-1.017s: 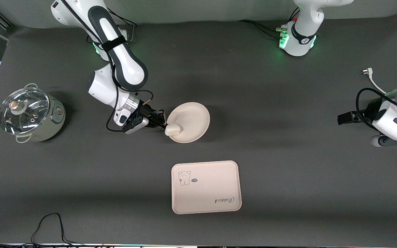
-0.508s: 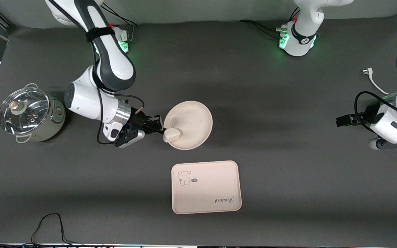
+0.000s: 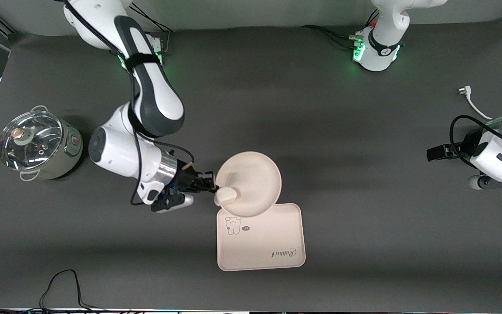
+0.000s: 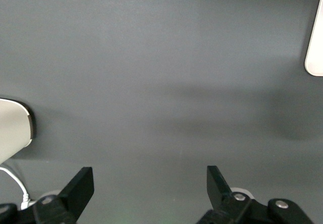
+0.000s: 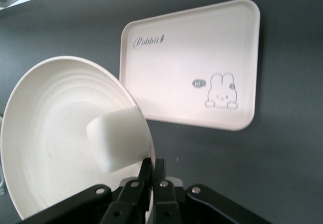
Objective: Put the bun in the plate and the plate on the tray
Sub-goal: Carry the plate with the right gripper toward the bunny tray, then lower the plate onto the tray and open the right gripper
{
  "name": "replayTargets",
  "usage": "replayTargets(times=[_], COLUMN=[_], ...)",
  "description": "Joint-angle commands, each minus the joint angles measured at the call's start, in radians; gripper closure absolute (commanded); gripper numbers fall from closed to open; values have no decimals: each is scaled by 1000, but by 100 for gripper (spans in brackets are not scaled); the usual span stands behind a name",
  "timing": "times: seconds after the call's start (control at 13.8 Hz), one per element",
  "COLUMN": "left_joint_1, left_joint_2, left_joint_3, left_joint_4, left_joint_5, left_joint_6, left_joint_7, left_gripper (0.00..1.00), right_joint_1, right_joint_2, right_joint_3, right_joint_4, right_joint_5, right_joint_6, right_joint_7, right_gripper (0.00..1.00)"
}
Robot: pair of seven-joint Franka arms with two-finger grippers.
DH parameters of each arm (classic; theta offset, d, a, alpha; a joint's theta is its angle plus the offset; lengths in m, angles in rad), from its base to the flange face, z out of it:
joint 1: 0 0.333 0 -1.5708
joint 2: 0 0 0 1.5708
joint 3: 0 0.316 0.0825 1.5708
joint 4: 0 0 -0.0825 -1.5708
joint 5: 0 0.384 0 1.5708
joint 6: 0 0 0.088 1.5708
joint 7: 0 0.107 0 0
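Observation:
My right gripper [image 3: 211,186] is shut on the rim of the round cream plate [image 3: 253,179] and holds it in the air over the tray's edge that is farther from the front camera. The small white bun [image 3: 226,196] lies in the plate by the gripped rim. In the right wrist view the plate [image 5: 45,143] is tilted, the bun [image 5: 117,139] rests just ahead of the gripper [image 5: 154,164], and the printed tray [image 5: 192,62] lies past it. The tray [image 3: 260,242] lies flat on the table. My left gripper [image 4: 149,183] is open and empty, waiting over bare table at its own end.
A glass-lidded pot [image 3: 37,144] stands toward the right arm's end of the table. A white plug and cord [image 3: 469,98] lie near the left arm. A black cable [image 3: 61,285] loops at the table edge nearest the front camera.
My right gripper has lifted the plate with the bun off the table and carried it toward the front camera, until it hangs over the tray's edge. The left arm barely moved.

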Motion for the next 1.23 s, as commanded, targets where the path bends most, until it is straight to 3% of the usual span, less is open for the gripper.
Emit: replayTargets(times=[0.0,0.22,0.36,0.58,1.16], left_joint_1=[-6,-6,-5,1,-3], left_joint_2=[-1,1,3,9,12], left_joint_3=[5,5,5,5,5], left_joint_4=[8,3,5,5,3], left_joint_5=[17,20,20,20,21], left_joint_6=[-3,-3,0,3,1], left_joint_7=[14,14,25,48,49], left_gripper=[0,0,0,0,0], right_joint_1=[-51,-121,-192,-210,-207], right_joint_2=[213,381,455,509,555], right_joint_3=[4,21,93,139,198], right_joint_4=[251,422,513,520,526], right_joint_5=[-20,-20,-22,-25,-31], right_joint_6=[-32,-19,6,115,202], right_joint_7=[88,82,81,79,82], right_gripper=[100,100,100,100,100])
